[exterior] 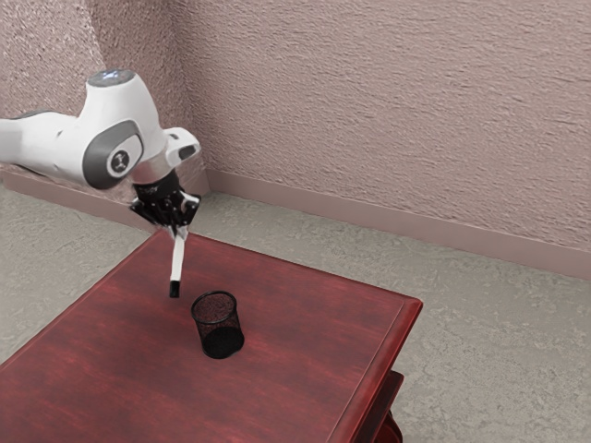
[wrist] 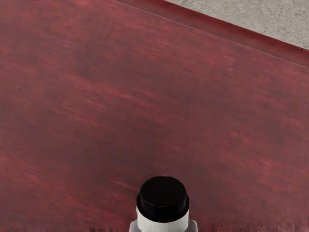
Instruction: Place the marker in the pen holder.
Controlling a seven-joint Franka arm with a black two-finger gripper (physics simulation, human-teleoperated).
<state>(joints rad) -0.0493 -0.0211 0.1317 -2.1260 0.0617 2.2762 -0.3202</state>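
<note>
In the exterior view my gripper is shut on the upper end of the white marker, which hangs nearly upright with its black end down. The black mesh pen holder stands upright on the red table, lower and to the exterior view's right of the marker, apart from it. The wrist view has the marker end-on, its black end toward the table and its white body below my hand.
The dark red wooden table lies under the hand, with its edge and the grey floor beyond. A pinkish wall rises behind.
</note>
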